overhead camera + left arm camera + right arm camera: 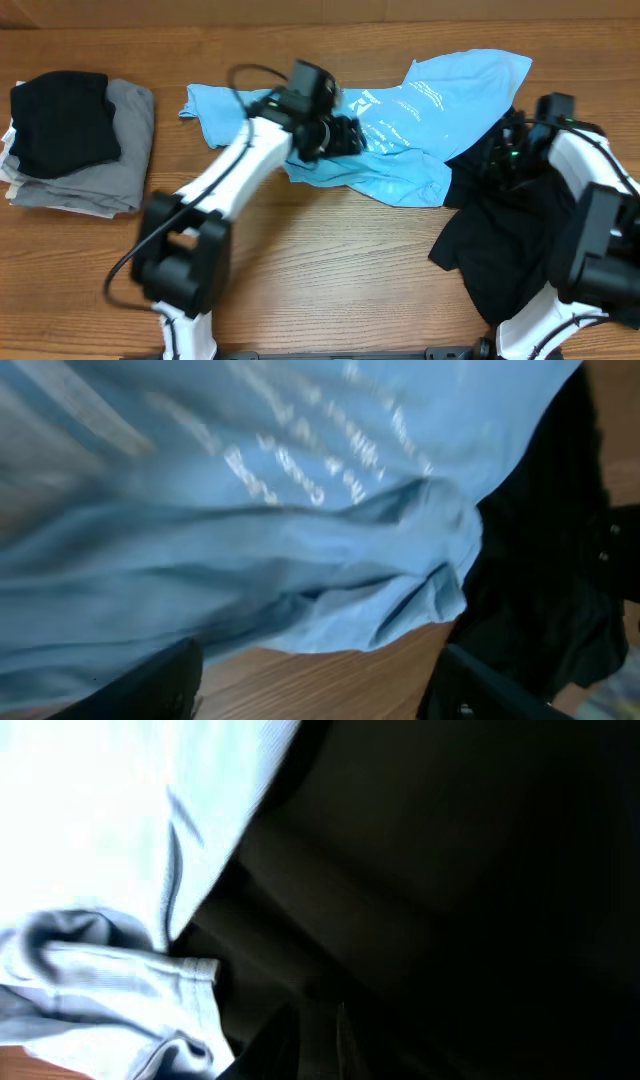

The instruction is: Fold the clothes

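Note:
The sky-blue T-shirt (420, 110) lies crumpled across the far middle of the table, with white print showing. A black garment (500, 240) lies at the right and lies partly under the shirt's right edge. My left gripper (350, 135) hovers low over the shirt's middle. In the left wrist view it (320, 685) is open and empty, with bare wood between the fingers, the blue shirt (250, 560) just beyond and black cloth (540, 560) to the right. My right gripper (505, 150) sits in the black garment's top. In the right wrist view its fingers (335, 1030) are close together in black fabric (450, 870), beside the blue hem (90, 870).
A stack of folded clothes stands at the far left, with a black piece (60, 120) on top of grey ones (130, 150). Bare wooden tabletop (330, 260) lies in front of the shirt.

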